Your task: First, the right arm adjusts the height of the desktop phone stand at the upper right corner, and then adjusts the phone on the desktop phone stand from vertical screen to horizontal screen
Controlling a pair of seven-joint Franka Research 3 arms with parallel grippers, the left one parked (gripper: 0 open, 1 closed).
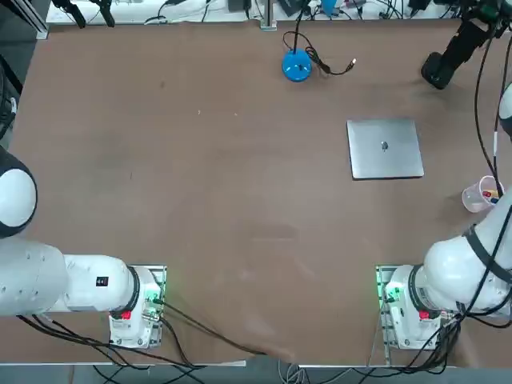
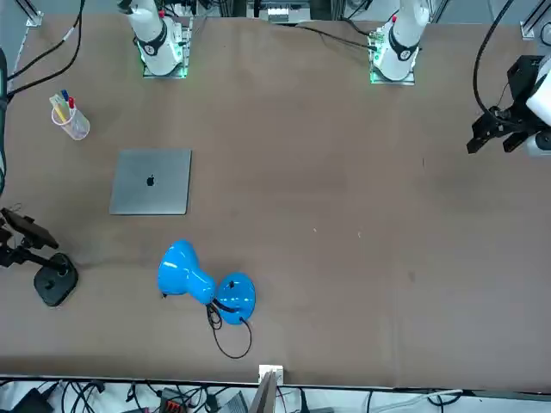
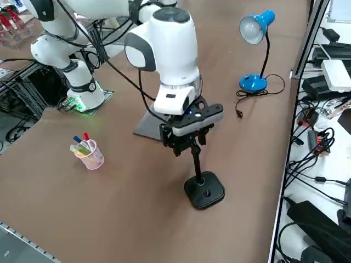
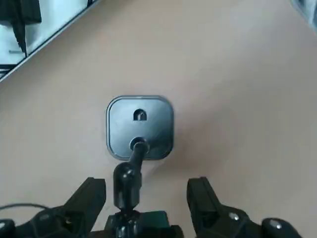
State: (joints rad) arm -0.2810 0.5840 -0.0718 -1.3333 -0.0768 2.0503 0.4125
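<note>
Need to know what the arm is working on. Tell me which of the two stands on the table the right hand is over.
The black phone stand with the square base, at the table's edge. The right hand hangs open around its pole. The blue-based lamp stands far off, untouched.

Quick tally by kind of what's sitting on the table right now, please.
Desktop phone stand: 1
Laptop: 1
Blue desk lamp: 1
Cup of pens: 1
Total: 4
Right gripper open, astride the stand's pole.
</note>
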